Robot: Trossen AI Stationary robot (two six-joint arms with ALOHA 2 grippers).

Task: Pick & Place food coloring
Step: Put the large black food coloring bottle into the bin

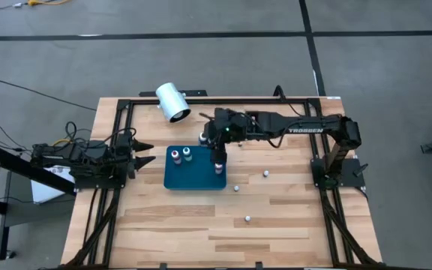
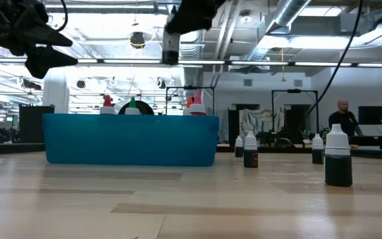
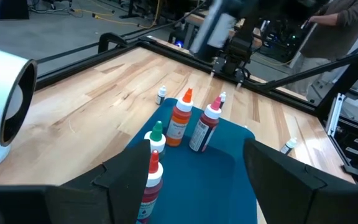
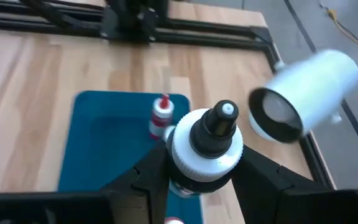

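A teal tray (image 1: 193, 180) lies mid-table. A red-topped bottle (image 1: 175, 155) and a green-topped one (image 1: 187, 154) stand at its left end. An orange-topped bottle (image 3: 180, 121) and a pink-topped one (image 3: 205, 127) stand at its right end. My right gripper (image 4: 205, 167) hangs high over the tray's far edge, shut on a food coloring bottle (image 4: 207, 146) with a white cap and a dark tip. This bottle shows blurred in the low view (image 2: 171, 50). My left gripper (image 3: 197, 186) waits open at the table's left side, level, facing the tray. My right gripper pinches the bottle just under its white cap (image 4: 204, 155), one finger (image 4: 151, 177) on each side. The fingers slant down toward the table's left. The bottle is lifted clear, high above the tray, its capped top turned up toward the wrist.
A large white cylinder (image 1: 172, 101) lies on its side near the far edge. Small loose bottles stand on the wood right of and nearer than the tray (image 1: 236, 188) (image 1: 265, 174) (image 1: 247, 219). A person (image 2: 342, 119) stands in the room behind.
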